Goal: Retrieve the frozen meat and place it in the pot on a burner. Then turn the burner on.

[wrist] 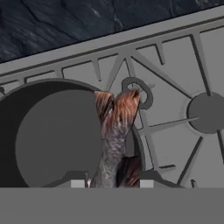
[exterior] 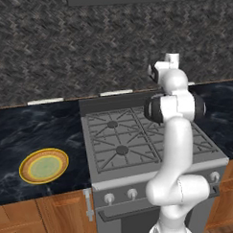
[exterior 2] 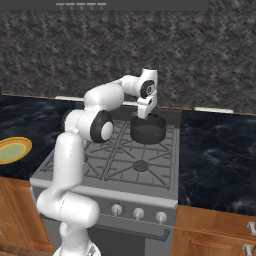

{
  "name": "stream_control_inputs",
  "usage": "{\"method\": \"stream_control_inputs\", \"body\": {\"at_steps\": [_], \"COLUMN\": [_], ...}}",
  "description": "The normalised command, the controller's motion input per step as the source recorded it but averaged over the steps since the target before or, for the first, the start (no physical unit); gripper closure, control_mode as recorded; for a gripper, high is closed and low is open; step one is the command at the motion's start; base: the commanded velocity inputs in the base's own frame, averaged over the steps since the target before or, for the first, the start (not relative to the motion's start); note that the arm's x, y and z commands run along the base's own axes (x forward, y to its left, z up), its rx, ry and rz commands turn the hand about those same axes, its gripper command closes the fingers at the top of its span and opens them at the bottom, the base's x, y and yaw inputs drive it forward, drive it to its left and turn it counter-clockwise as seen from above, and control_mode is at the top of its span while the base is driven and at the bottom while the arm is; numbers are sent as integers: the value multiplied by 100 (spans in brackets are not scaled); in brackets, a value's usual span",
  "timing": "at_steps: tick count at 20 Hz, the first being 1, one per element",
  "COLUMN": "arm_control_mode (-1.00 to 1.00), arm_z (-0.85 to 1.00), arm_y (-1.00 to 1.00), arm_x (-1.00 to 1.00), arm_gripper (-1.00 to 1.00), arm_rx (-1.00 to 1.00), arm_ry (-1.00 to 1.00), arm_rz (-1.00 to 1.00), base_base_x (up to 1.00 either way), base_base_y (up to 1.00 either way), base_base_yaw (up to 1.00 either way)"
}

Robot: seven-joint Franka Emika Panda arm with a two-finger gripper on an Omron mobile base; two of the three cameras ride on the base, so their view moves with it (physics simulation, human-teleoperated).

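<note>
In the left base view the white arm's elbow hides the right rear part of the grey metal stove grate (exterior: 120, 137), so the pot cannot be seen there. In the hand view the short round dark grey pot (wrist: 52, 135) is cut off at the left and bottom edges, and the grey-silver, dark-streaked, rusty-tipped frozen meat (wrist: 114, 140) runs down out of sight at the bottom, hiding where it is gripped. In the right base view the gripper's fingertips (exterior 2: 143, 116) are too small to tell apart above the pot.
</note>
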Motion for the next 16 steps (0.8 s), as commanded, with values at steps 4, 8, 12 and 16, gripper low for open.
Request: {"method": "stream_control_inputs", "body": {"at_steps": [4, 8, 12, 16], "arm_control_mode": [-100, -100, -100, -100], "arm_z": [-33, -38, -27, -15], "arm_y": [-7, -5, -1, 0], "arm_x": [16, 15, 8, 5], "arm_gripper": [100, 100, 100, 100], "arm_rx": [0, 0, 0, 0], "arm_ry": [7, 5, 3, 1], "arm_rz": [0, 0, 0, 0], "base_base_x": [0, 0, 0, 0], "base_base_y": [0, 0, 0, 0], "base_base_yaw": [0, 0, 0, 0]}}
